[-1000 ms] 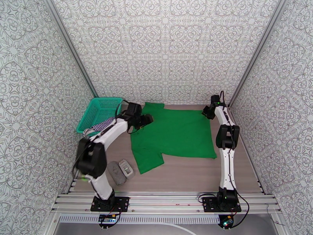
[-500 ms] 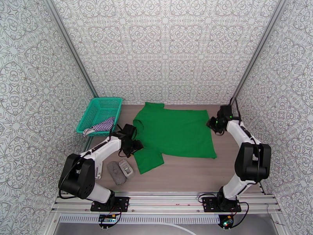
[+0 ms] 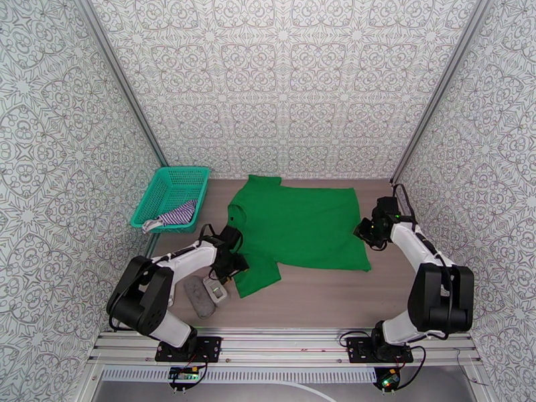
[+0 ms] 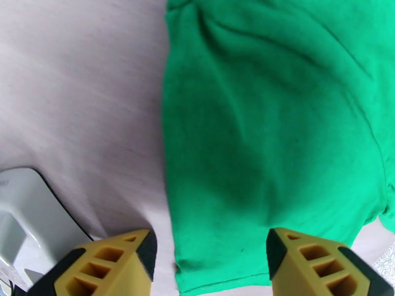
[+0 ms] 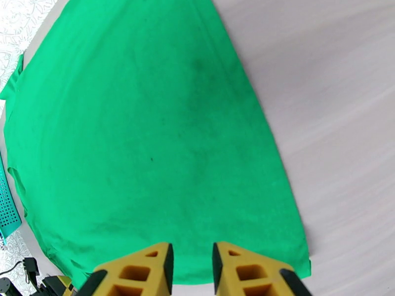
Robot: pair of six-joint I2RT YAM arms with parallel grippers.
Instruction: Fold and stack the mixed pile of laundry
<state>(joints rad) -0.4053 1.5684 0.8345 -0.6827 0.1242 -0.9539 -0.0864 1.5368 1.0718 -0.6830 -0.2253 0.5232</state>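
- Where the pale wood-grain tabletop (image 3: 321,296) runs between the two arm bases and the patterned back wall, it carries everything listed below.
- Spread flat across the middle of that tabletop lies the plain bright green cloth shirt (image 3: 301,226), collar toward the left and hem toward the right, one short sleeve pointing at the near edge.
- At the far left corner stands the teal plastic mesh basket (image 3: 181,170), apart from the shirt.
- Inside the basket, bunched at its near end, sits the navy-and-white thin-striped sleeveless top (image 3: 175,214).
- Low over the near sleeve is the left gripper (image 4: 210,247); its yellow fingers are spread wide, one above bare table and one above green cloth, grasping nothing.
- Down at the shirt's hem on the right is the right gripper (image 5: 190,262), fingers drawn to a narrow slit; the wrist view seems to show flat cloth beyond them, but whether any fabric is nipped I cannot tell.
- Just left of the near sleeve lie a dark grey oblong pad (image 3: 197,296) and a small light grey block (image 3: 216,289), side by side.
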